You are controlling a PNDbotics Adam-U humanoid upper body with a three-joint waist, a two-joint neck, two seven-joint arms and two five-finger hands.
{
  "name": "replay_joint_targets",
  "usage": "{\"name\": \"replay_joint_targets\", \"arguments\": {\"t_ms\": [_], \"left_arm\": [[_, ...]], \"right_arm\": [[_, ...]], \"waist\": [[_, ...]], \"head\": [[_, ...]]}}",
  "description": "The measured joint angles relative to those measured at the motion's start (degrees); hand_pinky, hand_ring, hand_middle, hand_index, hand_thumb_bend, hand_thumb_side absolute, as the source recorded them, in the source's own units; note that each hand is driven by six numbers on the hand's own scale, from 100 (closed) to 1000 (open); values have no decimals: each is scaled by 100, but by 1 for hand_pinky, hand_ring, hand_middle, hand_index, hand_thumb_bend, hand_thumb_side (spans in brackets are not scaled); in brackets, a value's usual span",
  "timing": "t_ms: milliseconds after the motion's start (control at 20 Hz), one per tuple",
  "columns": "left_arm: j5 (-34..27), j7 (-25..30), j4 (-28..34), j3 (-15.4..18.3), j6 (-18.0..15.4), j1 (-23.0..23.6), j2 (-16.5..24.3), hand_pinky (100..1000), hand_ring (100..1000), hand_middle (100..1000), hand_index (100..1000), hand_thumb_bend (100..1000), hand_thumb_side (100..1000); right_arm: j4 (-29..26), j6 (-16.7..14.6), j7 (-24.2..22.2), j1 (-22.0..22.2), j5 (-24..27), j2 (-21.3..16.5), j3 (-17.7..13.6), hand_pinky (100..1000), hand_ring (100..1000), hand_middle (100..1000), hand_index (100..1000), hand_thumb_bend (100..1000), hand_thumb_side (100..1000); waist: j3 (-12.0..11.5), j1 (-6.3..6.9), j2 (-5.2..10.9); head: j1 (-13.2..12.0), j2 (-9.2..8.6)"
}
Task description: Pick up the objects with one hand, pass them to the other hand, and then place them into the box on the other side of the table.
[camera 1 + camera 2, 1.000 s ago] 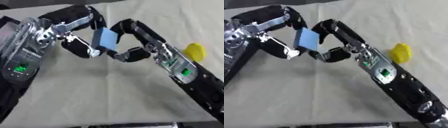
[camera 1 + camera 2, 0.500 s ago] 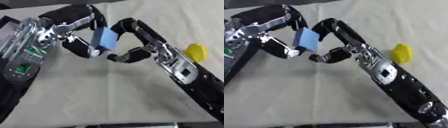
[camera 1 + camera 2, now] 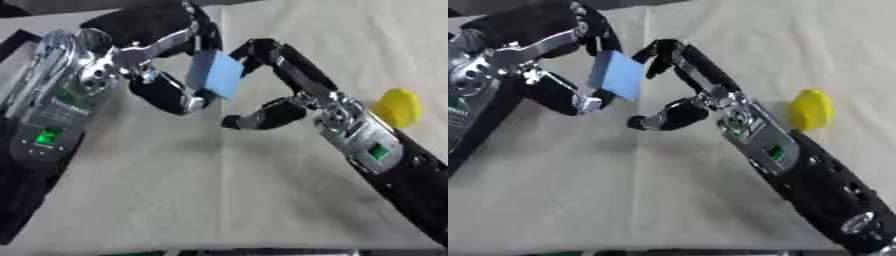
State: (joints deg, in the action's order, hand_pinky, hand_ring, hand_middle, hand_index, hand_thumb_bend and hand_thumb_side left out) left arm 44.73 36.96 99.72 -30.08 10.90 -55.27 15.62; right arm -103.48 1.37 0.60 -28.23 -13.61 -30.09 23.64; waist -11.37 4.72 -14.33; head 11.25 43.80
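Above the table [image 3: 219,185], left hand [image 3: 162,75] pinches blue block [image 3: 214,74]; right hand [image 3: 280,82] just beside

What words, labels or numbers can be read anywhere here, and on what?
No text can be read.
Left hand: its forearm has a dark panel with pale marks and a green light, too blurred to read.
Right hand: its forearm has a small green mark, no legible text.
Blue block: plain, no print.
Yellow object: plain, no print.
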Motion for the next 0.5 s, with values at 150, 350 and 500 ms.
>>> {"name": "replay_joint_targets", "arguments": {"t_ms": [150, 350, 500], "left_arm": [[-30, -12, 98, 48, 54, 70, 47, 689, 595, 480, 400, 225, 100], [-80, -69, 215, 124, 165, 165, 136, 687, 593, 479, 400, 224, 100], [-84, -107, 262, 163, 229, 215, 194, 687, 592, 478, 400, 219, 100]], "right_arm": [[-1, 90, 19, 9, -3, -10, -33, 686, 614, 692, 746, 695, 150], [-2, 187, 58, 54, -3, -53, -68, 685, 614, 693, 746, 692, 150], [-3, 232, 80, 79, -3, -53, -69, 686, 615, 694, 746, 689, 152]], "waist": [[0, 0, 0], [1, 0, 0], [1, 0, 0]], "head": [[-31, 0], [-67, -1], [-100, -1]]}}
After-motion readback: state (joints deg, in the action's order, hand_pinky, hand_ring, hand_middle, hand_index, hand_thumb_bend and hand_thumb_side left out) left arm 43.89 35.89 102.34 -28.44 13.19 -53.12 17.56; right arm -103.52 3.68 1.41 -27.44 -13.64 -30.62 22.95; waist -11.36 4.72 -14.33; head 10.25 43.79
